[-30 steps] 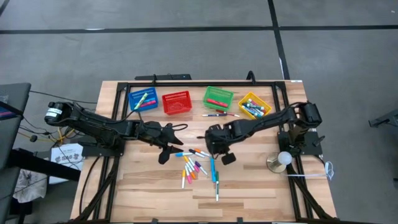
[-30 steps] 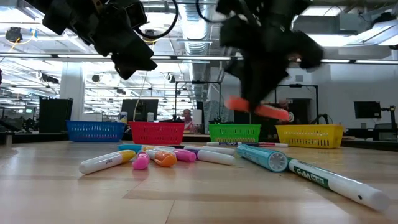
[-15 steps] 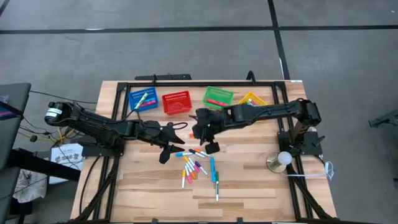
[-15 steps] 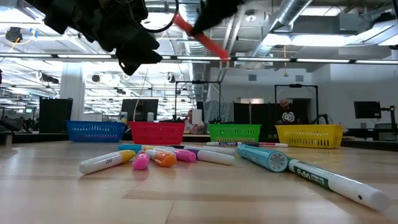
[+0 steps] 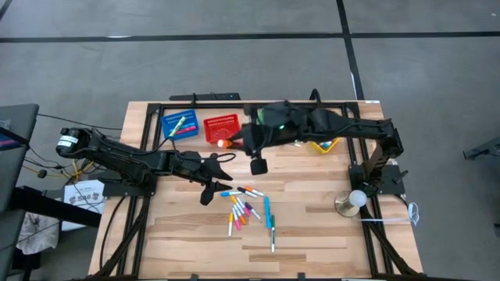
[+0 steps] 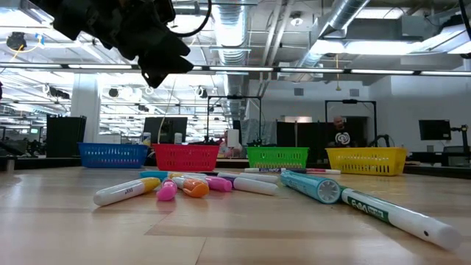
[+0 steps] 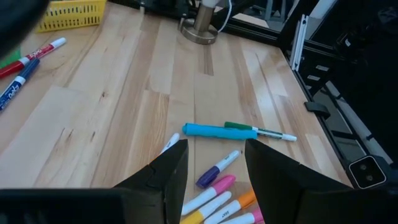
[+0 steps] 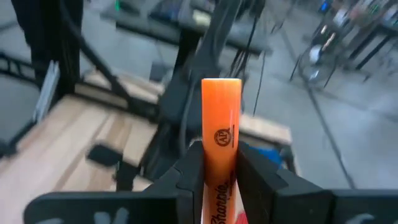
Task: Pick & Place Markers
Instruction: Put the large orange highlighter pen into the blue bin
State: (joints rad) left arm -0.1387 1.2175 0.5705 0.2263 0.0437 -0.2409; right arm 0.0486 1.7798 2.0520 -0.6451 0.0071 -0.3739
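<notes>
The left end effector has stayed wide open above the loose markers mid-worktop. An orange marker is clamped in the right end effector, which has been swung to the far edge, apparently beside the red basket, so release seems near.

pale wood table (plastic mesh baskets)

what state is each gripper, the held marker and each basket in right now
right gripper: shut on orange marker, by red basket
left gripper: open, empty, above loose markers
blue basket: holds a marker
green basket: contents hidden
yellow basket: contents hidden
</notes>
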